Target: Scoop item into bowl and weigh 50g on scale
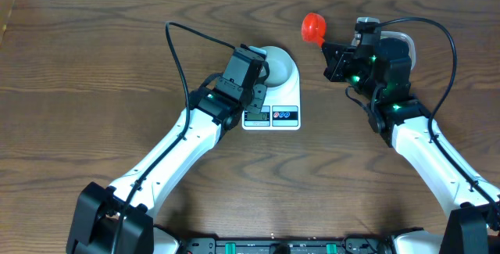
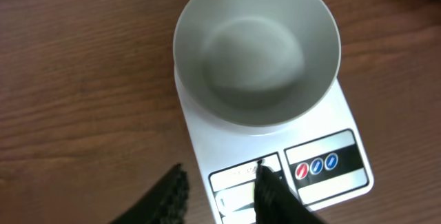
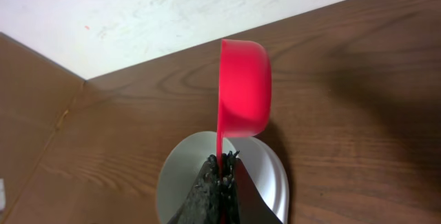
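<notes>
The white scale (image 1: 289,91) lies mid-table with the pale bowl (image 1: 280,65) on it. From the left wrist, the bowl (image 2: 256,52) looks empty and sits on the scale (image 2: 341,110). My left gripper (image 1: 258,82) (image 2: 220,186) is open and well above the scale's front left corner. It holds nothing. My right gripper (image 1: 331,51) (image 3: 224,165) is shut on the thin handle of a red scoop (image 1: 314,26) (image 3: 244,86), held in the air right of the scale and turned on its side. The item is out of view.
Under my right arm at the back right, a clear tub (image 1: 400,44) is mostly covered. A white round container (image 3: 180,182) shows below the right fingers. The pale wall (image 3: 172,10) borders the table's far edge. A black cable (image 1: 178,59) loops left of the scale.
</notes>
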